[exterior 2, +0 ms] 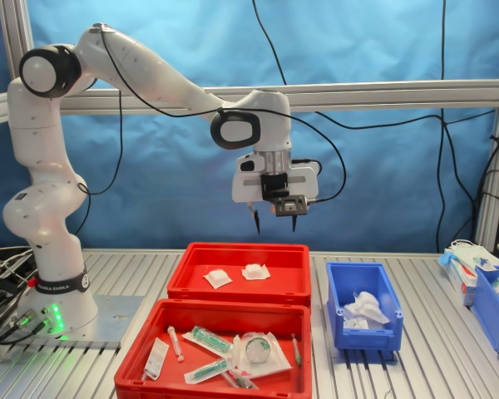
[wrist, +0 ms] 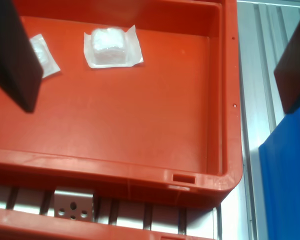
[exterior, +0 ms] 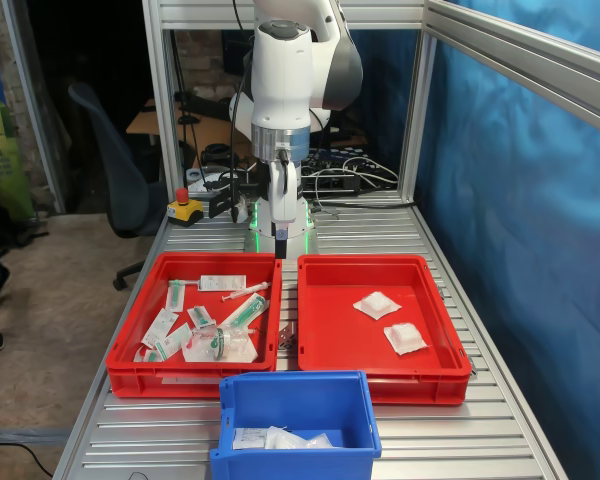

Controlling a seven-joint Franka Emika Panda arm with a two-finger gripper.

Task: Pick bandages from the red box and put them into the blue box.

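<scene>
The gripper (exterior 2: 274, 223) hangs high above the red box (exterior 2: 238, 288), and its two dark fingers (exterior 2: 255, 219) are spread apart with nothing between them. In the wrist view the fingers (wrist: 12, 55) stand at both edges of the picture, wide from each other.

Two bandages lie in the red box, flat on its floor. In the first exterior view, one bandage (exterior: 377, 304) is near the middle of the box and the second bandage (exterior: 405, 338) is nearer to the camera and a little to the first exterior view's right. Both are squarish, so no clear long axis can be told; their corners are turned a little against the walls of the box. In the wrist view the closer bandage (wrist: 111, 47) shows a puffy white pad inside a flat clear wrapper.

The blue box (exterior: 296, 398) stands just in front of the two red trays in the first exterior view, and some white wrapped pieces (exterior: 280, 438) lie in it already.

The twin red tray (exterior: 195, 375) holds syringes (exterior: 242, 311) and packets with green print; the print is too small to read.

Everything stands on a ribbed aluminium table (exterior: 480, 420), with blue cloth (exterior 2: 382, 41) behind. On the base of the arm the words "FRANKA EMIKA" (exterior 2: 56, 286) can be read.
</scene>
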